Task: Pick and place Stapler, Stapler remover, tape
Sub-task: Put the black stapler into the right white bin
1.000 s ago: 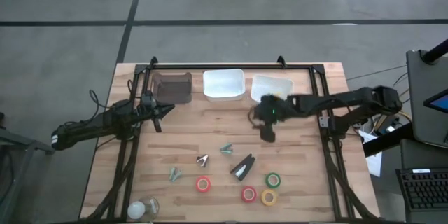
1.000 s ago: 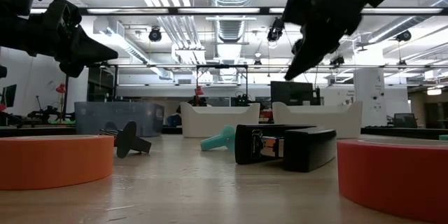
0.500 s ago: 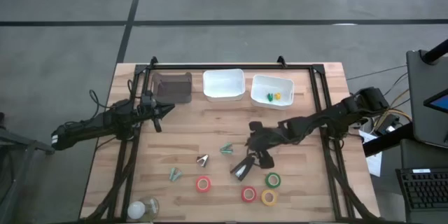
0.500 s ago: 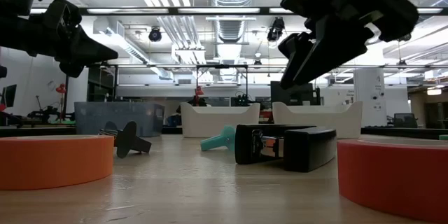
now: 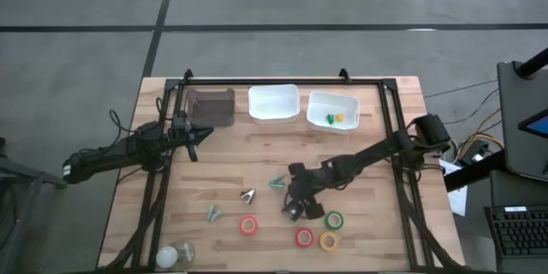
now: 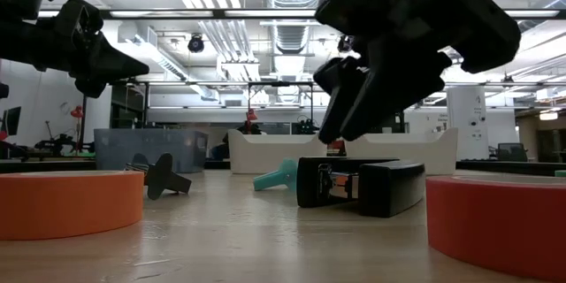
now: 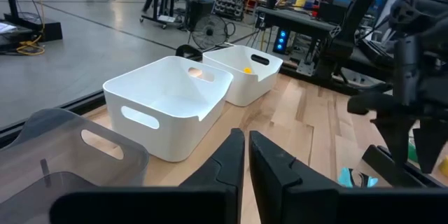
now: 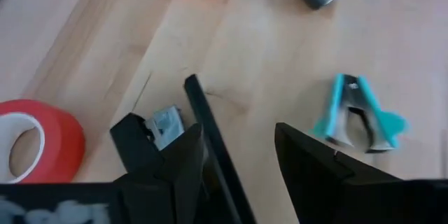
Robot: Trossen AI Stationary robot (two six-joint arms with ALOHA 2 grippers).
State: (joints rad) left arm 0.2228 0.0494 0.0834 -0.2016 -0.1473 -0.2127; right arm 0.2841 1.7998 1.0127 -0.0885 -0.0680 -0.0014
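Misalignment is looking like the main risk: the right gripper (image 5: pixel 300 195) is hanging over the small black wedge-shaped stapler with a silver metal underside (image 5: pixel 296 209), which is lying near the table's front, just beside the green tape roll (image 5: pixel 334 220) and close to the teal staple remover (image 5: pixel 277 182). In the right wrist view one dark finger is lining up over the stapler's body (image 8: pixel 150 136) rather than beside it, so, in my judgement, a straight descent could be landing that finger on top of the stapler and skidding it toward the red tape roll (image 8: pixel 35 143) instead of straddling it.

Its fingers are standing apart with a clear gap between them, and nothing is being held or touched; the low view is showing them above the stapler (image 6: pixel 358 186) with air beneath.

Meanwhile the left gripper (image 5: pixel 193 137) is waiting near the table's left edge, beside the brown bin (image 5: pixel 211 107), with its fingers (image 7: pixel 224 164) pressed nearly together around nothing.
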